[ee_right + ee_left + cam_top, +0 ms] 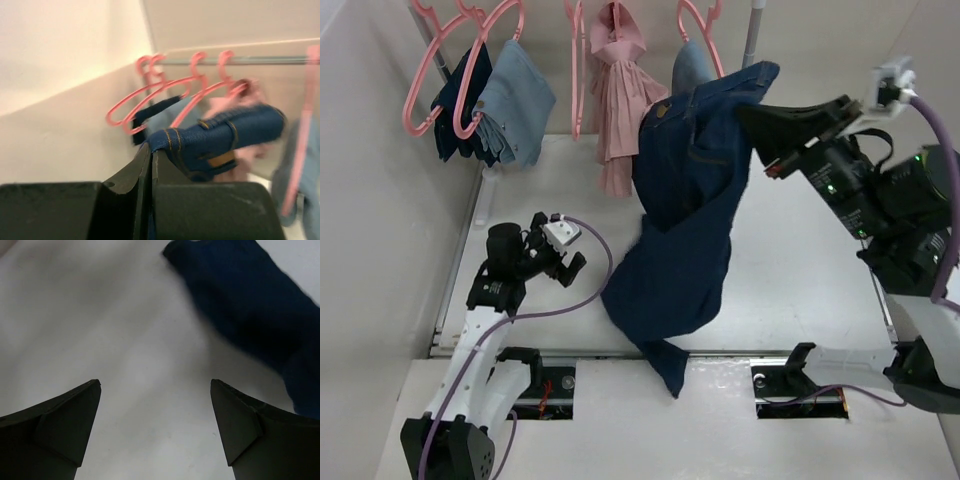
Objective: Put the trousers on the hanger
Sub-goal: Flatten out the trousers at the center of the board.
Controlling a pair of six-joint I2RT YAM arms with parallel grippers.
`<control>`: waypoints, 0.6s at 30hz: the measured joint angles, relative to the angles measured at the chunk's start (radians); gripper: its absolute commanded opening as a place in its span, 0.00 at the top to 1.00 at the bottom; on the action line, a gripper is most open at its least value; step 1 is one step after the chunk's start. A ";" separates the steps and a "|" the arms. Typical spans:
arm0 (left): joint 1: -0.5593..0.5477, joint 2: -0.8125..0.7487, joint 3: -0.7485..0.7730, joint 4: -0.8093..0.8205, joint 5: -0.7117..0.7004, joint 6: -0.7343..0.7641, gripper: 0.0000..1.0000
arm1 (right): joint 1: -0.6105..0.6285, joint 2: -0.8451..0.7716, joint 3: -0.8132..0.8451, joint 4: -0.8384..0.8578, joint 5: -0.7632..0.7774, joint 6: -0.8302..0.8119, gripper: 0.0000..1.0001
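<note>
From the right pincer (752, 118) (clamped) trousers (685, 200) hang.

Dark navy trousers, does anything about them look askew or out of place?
The long dark navy-blue cloth trousers dangle twisted from the right gripper, pinched at the waistband, lower end crumpled on the white table.

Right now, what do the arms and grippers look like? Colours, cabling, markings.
Left arm and right arm: white links, black joints, purple cables. Left gripper and right gripper: matte black wedge fingers. White camera blocks on both wrists; green lights on the right arm.
</note>
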 measured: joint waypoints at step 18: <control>-0.329 0.193 0.064 -0.217 0.030 0.346 0.00 | -0.317 -0.228 -0.703 -0.351 0.546 0.488 1.00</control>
